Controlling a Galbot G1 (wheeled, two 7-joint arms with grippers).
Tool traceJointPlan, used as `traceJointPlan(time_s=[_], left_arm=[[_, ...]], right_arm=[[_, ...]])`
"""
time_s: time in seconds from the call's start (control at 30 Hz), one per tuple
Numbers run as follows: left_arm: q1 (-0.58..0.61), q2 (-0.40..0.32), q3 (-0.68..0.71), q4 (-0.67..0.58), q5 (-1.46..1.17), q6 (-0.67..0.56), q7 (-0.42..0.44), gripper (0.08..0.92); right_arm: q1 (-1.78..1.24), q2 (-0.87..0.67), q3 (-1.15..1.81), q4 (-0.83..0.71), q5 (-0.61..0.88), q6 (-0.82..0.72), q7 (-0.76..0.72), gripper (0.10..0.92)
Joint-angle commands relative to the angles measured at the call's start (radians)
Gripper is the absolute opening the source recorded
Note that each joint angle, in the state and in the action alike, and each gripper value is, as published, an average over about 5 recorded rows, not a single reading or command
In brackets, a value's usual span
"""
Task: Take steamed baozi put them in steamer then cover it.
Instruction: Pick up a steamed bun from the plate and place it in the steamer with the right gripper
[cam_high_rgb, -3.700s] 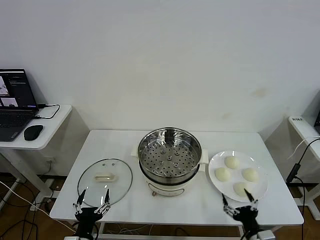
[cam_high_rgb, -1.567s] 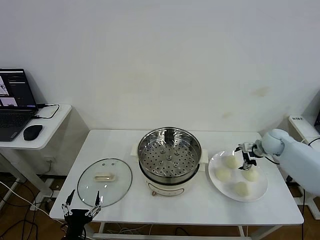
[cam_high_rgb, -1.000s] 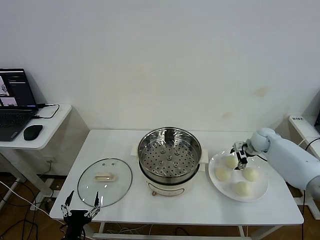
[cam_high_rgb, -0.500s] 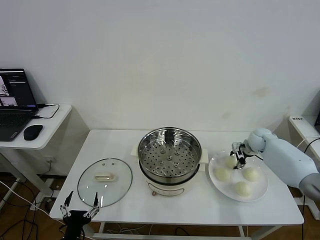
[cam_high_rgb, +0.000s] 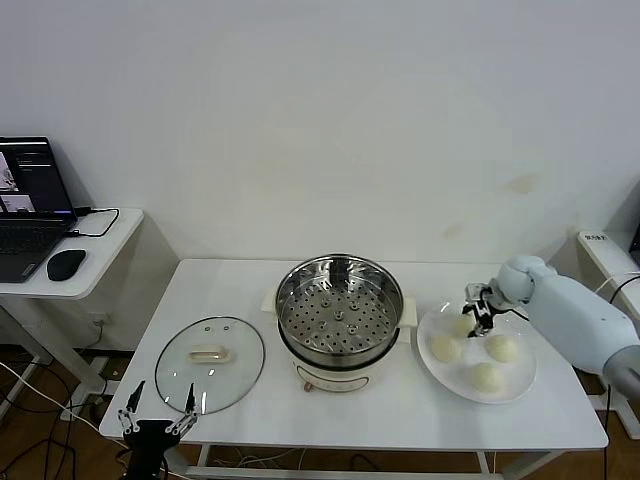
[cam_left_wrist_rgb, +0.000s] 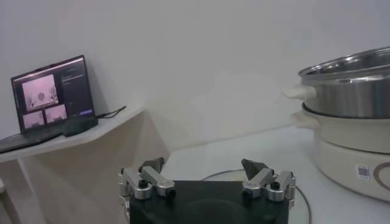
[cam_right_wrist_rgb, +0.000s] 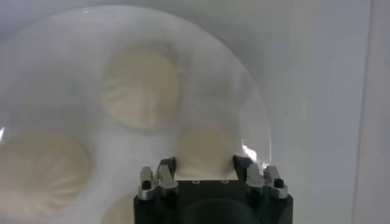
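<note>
4 baozi (cam_high_rgb: 484, 376) on plate (cam_high_rgb: 524, 384), R gripper (cam_high_rgb: 474, 311) pinching 1; L gripper (cam_high_rgb: 157, 421) spread, 1 empty steamer (cam_high_rgb: 339, 312).

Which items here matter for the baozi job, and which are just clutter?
Job items:
- steamed baozi, four on the plate, none in the pot yet
- steamer, uncovered
- cover, flat on the table left of the steamer
- right hand, closed on the far baozi
- left hand, open, parked at the table's near edge

Lying about:
- white plate
- laptop
- mouse
</note>
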Motion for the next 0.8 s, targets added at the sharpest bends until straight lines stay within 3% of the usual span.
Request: traceJointPlan(time_s=[0.03,0.33,0.8], left_arm=[[-0.001,0.004,0.005,-0.006,-0.004,0.0,0.001,0.823],[-0.002,0.016,0.015,-0.017,-0.018,-0.004,0.001,0.823],[0.01,0.039,-0.001,-0.02,-0.052,-0.026,0.005,0.823]], right_arm=[[0.111,-0.131,-0.068,0.213,0.144,-0.04,-0.005,0.594],[0.42,-0.181,-0.3,0.352,0.319,-0.046,-0.005,0.602],[0.687,0.092,-0.544,0.37,0.526,0.051,0.106,0.602]])
